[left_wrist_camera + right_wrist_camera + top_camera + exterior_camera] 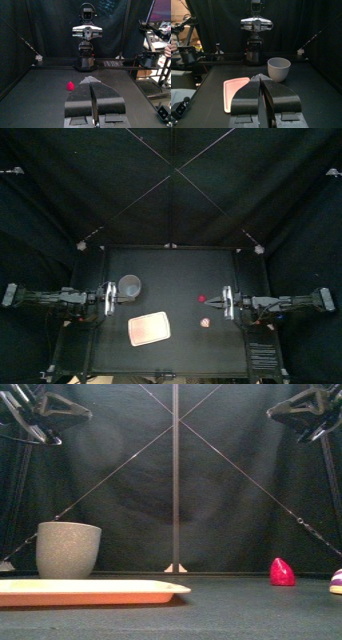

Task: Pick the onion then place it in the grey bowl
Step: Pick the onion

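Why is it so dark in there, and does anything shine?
Top view: the black curtains and table reflect little light, so the pink tray stands out brightest. Front view: the tray's rim glows against the dark table, the grey cup shows no glare, and the onion is cut by the right edge. Left wrist view: the silver plate on the far arm glints.

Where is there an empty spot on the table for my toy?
Bare: the table's back strip behind the grey cup and red toy, and the middle gap between them. Crowded: front left, where the pink tray lies.
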You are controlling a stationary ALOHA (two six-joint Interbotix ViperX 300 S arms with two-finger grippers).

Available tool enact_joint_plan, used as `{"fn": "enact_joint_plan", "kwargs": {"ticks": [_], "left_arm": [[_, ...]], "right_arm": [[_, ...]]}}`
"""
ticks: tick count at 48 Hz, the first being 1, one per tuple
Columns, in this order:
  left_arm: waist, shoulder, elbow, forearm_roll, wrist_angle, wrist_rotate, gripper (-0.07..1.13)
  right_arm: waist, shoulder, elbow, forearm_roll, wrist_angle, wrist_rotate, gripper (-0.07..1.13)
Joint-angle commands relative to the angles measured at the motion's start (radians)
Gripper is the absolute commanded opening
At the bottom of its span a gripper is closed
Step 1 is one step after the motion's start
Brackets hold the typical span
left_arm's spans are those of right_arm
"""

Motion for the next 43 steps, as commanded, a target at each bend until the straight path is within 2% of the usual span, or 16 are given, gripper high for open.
{"fn": "enact_joint_plan", "kwargs": {"ticks": [1, 8, 13, 18, 24, 29, 35, 43], "left_arm": [[0.0, 0.003, -0.031, 0.015, 0.075, 0.002, 0.03], [0.002, 0.002, -0.063, 0.031, 0.195, 0.006, 0.04], [0.008, -0.002, -0.081, 0.051, 0.255, 0.006, 0.04], [0.012, -0.002, -0.084, 0.052, 0.265, 0.006, 0.04], [0.017, -0.002, -0.081, 0.054, 0.265, 0.006, 0.05], [0.023, -0.002, -0.078, 0.054, 0.265, 0.006, 0.05], [0.028, -0.002, -0.074, 0.052, 0.265, 0.006, 0.05], [0.031, -0.002, -0.066, 0.052, 0.265, 0.006, 0.05]], "right_arm": [[0.0, 0.02, -0.006, 0.011, 0.009, 0.011, 0.01], [-0.012, 0.067, -0.021, 0.034, 0.048, 0.034, 0.08], [-0.014, 0.11, -0.041, 0.075, 0.071, 0.054, 0.21], [-0.021, 0.153, -0.06, 0.155, 0.084, 0.066, 0.45], [-0.038, 0.202, -0.064, 0.276, 0.087, 0.091, 0.84], [-0.057, 0.239, -0.057, 0.322, 0.094, 0.095, 1.06], [-0.054, 0.293, -0.04, 0.301, 0.15, 0.087, 1.05], [-0.021, 0.371, -0.032, 0.184, 0.287, 0.095, 1.04]]}}
